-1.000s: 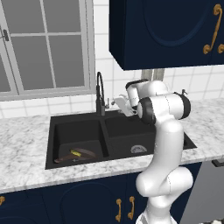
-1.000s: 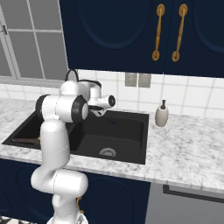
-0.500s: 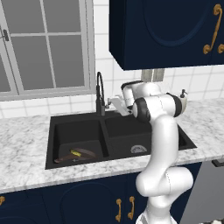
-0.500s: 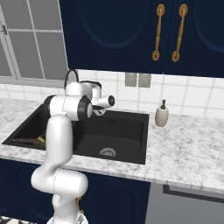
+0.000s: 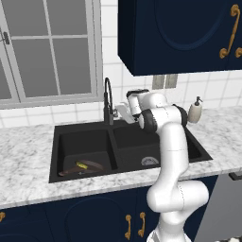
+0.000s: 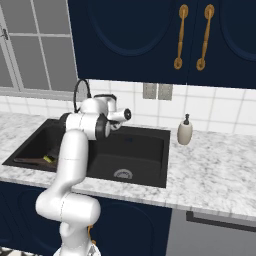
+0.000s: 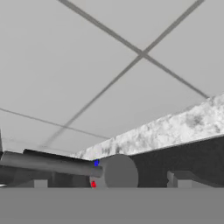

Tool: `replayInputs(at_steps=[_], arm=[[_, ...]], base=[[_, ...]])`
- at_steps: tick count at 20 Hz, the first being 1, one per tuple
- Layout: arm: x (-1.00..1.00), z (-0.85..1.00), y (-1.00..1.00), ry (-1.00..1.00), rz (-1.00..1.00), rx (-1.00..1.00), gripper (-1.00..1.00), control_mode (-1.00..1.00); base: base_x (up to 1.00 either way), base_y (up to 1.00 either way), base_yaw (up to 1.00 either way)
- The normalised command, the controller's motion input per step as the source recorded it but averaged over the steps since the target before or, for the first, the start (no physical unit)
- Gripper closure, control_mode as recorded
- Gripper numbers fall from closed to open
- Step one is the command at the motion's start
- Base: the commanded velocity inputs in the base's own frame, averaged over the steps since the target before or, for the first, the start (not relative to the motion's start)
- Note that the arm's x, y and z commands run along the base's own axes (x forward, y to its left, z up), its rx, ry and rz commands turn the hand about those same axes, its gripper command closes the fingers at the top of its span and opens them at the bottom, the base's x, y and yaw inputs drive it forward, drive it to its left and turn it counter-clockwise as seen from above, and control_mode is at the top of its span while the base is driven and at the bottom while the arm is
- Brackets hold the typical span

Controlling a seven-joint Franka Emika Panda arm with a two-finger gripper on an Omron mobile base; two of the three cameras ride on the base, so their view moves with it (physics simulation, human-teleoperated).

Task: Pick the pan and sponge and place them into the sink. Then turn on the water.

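Observation:
The black double sink point(image 5: 114, 151) holds the dark brown pan point(image 5: 85, 168) in its left basin. The yellow sponge point(image 5: 81, 165) lies in the pan. From the right base view the pan point(image 6: 30, 161) and sponge point(image 6: 48, 158) show at the sink's point(image 6: 145, 155) far left. My gripper point(image 5: 121, 111) is open at the base of the black faucet point(image 5: 108, 99), behind the divider. In the hand view my gripper point(image 7: 109, 183) stands with the faucet's grey handle knob point(image 7: 117, 173) between its fingertips point(image 7: 179, 178); the lever point(image 7: 48, 164) runs off to the left. Nothing is held.
White tiled wall point(image 7: 109, 65) rises right behind the faucet, with a strip of marble counter point(image 7: 175, 127) below it. A soap dispenser point(image 5: 194, 111) stands on the counter right of the sink. A window point(image 5: 47, 47) and dark upper cabinets point(image 5: 179, 33) sit above.
My hand has edged a little left, closer to the faucet, and the elbow has swung slightly. The jaws stay open. Pan and sponge have not moved.

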Motion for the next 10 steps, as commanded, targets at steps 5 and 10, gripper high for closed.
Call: replayInputs(at_steps=[5, 10], arm=[[0.34, -0.21, 0.02, 0.00, 0.00, 0.03, -1.00, -1.00], [0.06, -0.15, 0.03, 0.00, 0.00, 0.01, 1.00, -1.00]], base=[[0.00, 0.00, 0.00], [0.00, 0.00, 0.00]])
